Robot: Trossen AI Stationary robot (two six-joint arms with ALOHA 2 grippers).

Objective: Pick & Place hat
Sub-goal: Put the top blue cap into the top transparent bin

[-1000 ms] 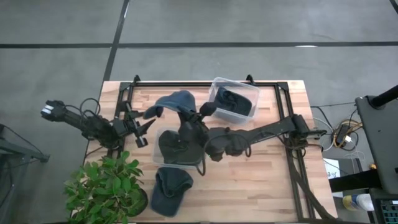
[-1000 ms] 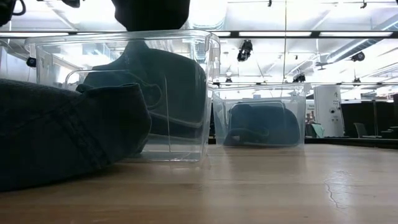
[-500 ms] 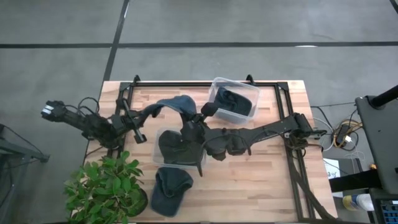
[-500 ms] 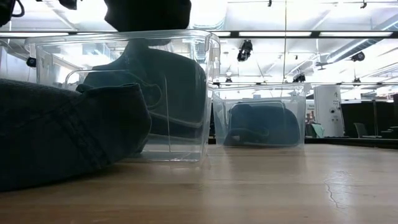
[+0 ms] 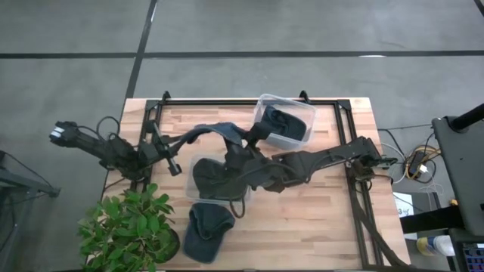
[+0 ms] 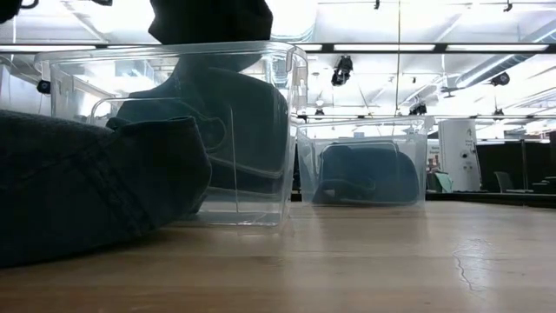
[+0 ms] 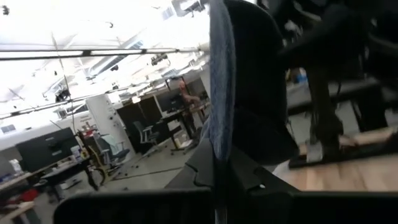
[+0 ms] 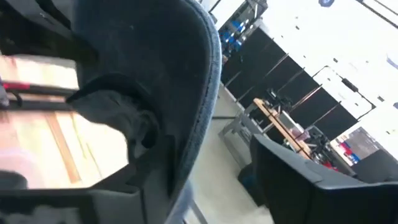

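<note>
A blue-grey hat (image 5: 221,131) hangs above the table's middle, stretched between my two grippers. My left gripper (image 5: 177,146) is shut on its left end. My right gripper (image 5: 240,151) is open at its right side, and the hat's rim (image 8: 198,134) runs down between the spread fingers (image 8: 292,177). Just near of the held hat, a clear box (image 5: 198,195) holds a dark hat (image 5: 215,180). In the low view the held hat (image 6: 208,19) shows above that box (image 6: 261,130). My left gripper pinches the hat's thin edge (image 7: 217,134) between its two shut fingers (image 7: 249,177), coming level from the table's left. The hat is lifted clear and drawn out long toward my right gripper. My right gripper has the rim between its fingers; whether they touch it I cannot tell.
A second clear box (image 5: 286,121) with a dark hat stands at the far middle. Another dark hat (image 5: 206,230) lies on the wood near the front edge. A potted plant (image 5: 128,227) fills the near left corner. A black frame (image 5: 348,143) edges the table.
My left gripper has shut on the hat's left end, and the hat is now drawn out into a long, thin shape. My right gripper has opened at the hat's right side and has shifted a little toward the right.
</note>
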